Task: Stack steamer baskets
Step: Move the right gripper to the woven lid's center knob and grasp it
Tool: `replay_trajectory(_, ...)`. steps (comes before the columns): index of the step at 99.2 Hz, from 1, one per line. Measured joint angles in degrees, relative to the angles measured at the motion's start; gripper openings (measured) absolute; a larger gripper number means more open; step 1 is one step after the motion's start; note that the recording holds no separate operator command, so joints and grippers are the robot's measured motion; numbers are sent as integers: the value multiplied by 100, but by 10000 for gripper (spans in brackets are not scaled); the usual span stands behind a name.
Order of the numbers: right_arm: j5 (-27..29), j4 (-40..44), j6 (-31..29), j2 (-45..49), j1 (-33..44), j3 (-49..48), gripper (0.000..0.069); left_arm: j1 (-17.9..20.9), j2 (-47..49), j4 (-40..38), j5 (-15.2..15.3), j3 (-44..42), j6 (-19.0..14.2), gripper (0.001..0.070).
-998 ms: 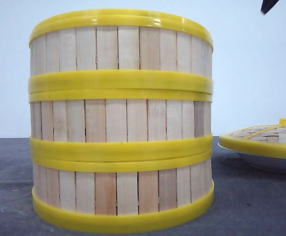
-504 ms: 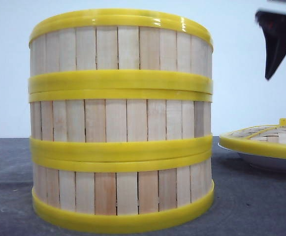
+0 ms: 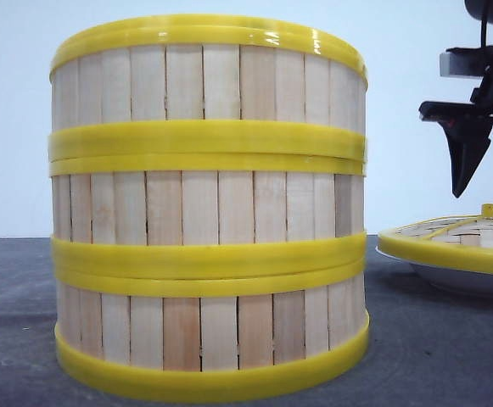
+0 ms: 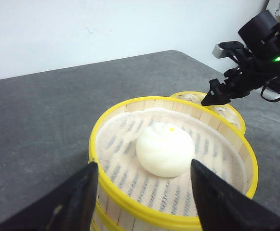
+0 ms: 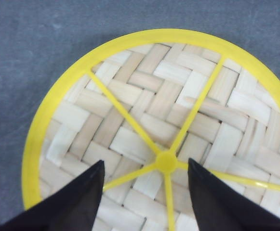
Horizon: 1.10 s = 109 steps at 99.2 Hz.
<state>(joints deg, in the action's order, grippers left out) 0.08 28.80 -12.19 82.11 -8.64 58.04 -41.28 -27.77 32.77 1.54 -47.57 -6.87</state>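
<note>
Three steamer baskets [image 3: 208, 208] stacked in one column on the grey table [image 3: 13, 322], white bun [image 4: 165, 149] in the top basket, woven lid [image 3: 458, 239] at 3 o'clock of the stack on a white plate [image 3: 462, 280], right gripper [image 3: 486, 170] above its knob, fingers spread and empty, left gripper [image 4: 142, 180] wide apart, empty, over the stack

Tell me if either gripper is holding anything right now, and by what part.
Nothing is held. The right gripper hangs open above the lid, its fingers either side of the knob. The left gripper is open over the stacked steamer baskets.
</note>
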Motion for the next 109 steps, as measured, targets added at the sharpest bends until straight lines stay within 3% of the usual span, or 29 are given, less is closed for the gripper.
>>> replay_trajectory(22,33,-63,15,175,7,0,317,0,0,4,0,0,0,357)
replay_trajectory(42,101,-125,20,238,48,0,227,0,0,129,0,0,0,357)
replay_trajectory(63,122,-109,20,260,90,0,194,0,0,199,0,0,0,357)
replay_trajectory(93,131,-74,33,264,127,0,74,0,0,219,0,0,0,357)
replay_trajectory(109,129,-72,33,264,129,0,55,0,0,219,0,0,0,357)
